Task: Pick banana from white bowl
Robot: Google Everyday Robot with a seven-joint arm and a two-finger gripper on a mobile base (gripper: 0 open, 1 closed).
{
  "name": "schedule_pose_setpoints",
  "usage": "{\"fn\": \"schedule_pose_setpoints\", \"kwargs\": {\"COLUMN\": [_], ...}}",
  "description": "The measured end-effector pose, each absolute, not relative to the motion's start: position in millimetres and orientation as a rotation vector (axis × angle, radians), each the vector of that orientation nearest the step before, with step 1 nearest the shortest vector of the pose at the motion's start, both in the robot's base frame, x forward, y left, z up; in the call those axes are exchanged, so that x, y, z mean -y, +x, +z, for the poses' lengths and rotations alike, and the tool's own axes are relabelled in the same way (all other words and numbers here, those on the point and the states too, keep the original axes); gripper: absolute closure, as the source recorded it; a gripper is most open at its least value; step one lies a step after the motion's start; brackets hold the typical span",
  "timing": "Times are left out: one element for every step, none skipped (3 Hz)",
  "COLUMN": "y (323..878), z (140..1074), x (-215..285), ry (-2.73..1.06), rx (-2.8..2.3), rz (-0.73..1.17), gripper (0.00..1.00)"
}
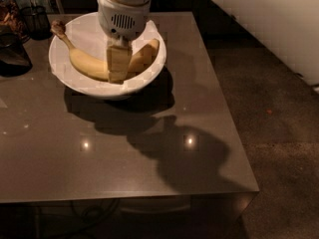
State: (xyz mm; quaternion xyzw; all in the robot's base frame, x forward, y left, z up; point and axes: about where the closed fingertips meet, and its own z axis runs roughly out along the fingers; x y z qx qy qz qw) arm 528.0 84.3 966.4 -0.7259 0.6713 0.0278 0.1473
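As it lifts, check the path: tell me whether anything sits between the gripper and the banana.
Nothing visible does. The gripper is above the white bowl, closed on the middle of the banana, with no other object between them.

You've got the gripper (118, 72) hanging above the bowl (151, 78), closed on the middle of the banana (83, 62), so that bit's hidden from you. The banana is held up over the bowl, brown stem above the far-left rim and the other end poking out to the right. The bowl's on the table (129, 158) near its far-left corner, with dark containers (30, 19) just beside it.
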Motion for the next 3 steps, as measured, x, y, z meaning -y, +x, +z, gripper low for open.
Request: {"fn": "schedule_pose_setpoints", "kwargs": {"y": [504,473,473], "z": [971,964,964], "x": [-71,-52,-51], "ry": [-2.075,-2.04,-2.039], "rx": [-1.932,-1.948,-1.95], "rz": [0.127,0.201,0.201], "gripper": [1.0,1.0,1.0]}}
